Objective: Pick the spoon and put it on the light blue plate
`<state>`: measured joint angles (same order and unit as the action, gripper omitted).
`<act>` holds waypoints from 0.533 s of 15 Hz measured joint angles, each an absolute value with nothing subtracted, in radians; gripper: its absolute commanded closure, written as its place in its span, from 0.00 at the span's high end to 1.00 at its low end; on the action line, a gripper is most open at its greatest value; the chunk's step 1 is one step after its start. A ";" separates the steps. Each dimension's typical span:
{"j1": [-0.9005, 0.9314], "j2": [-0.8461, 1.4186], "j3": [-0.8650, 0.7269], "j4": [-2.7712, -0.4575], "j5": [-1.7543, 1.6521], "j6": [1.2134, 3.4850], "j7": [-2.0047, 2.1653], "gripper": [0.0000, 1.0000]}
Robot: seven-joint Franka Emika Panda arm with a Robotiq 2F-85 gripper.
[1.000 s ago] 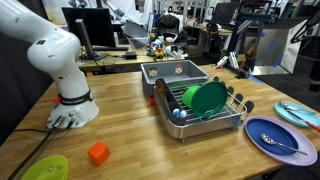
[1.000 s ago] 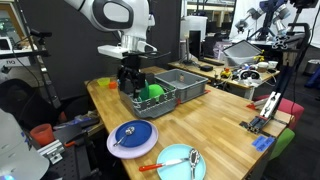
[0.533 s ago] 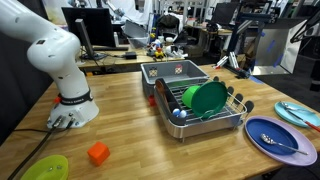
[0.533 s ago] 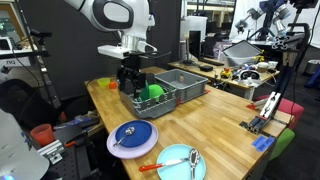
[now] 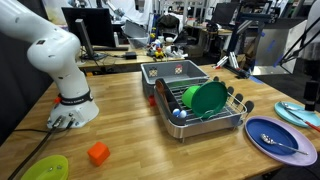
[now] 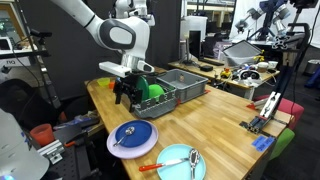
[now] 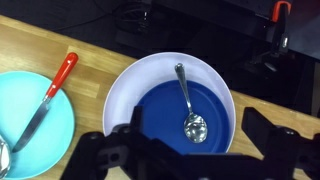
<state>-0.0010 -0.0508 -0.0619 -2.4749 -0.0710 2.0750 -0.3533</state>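
The spoon [image 7: 188, 104], slim and silvery, lies on the darker blue plate [image 7: 222, 82] with its bowl toward me; it also shows in both exterior views [image 6: 126, 137] [image 5: 277, 141]. The light blue plate [image 7: 52, 135] lies beside it and carries a red-handled knife [image 7: 48, 97]. In an exterior view the light blue plate [image 6: 173, 166] also holds another spoon [image 6: 194, 158]. My gripper [image 7: 196, 142] is open and empty. It hangs above the darker blue plate with its fingers on either side of the spoon's bowl, well clear of it [image 6: 125, 95].
A dish rack [image 5: 236, 116] with a green plate [image 5: 207, 98] stands mid-table, with a grey bin [image 5: 172, 71] behind it. A red block [image 5: 98, 153] and a green plate [image 5: 45, 168] lie near the front edge. The table edge runs close by the plates.
The arm has moved down a little toward the plates. The gripper now hangs over the darker blue plate and has come into view at the frame edge in an exterior view.
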 measured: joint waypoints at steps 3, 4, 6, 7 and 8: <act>0.009 0.018 -0.033 -2.496 -0.088 2.097 -0.380 1.00; 0.012 0.037 -0.024 -2.500 -0.101 2.099 -0.387 1.00; 0.016 0.072 -0.006 -2.503 -0.127 2.099 -0.417 1.00; 0.018 0.085 0.001 -2.504 -0.136 2.099 -0.445 1.00; 0.020 0.096 0.008 -2.504 -0.146 2.099 -0.469 1.00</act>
<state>0.0203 0.0958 0.0079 -2.5035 -0.1458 2.0993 -0.4695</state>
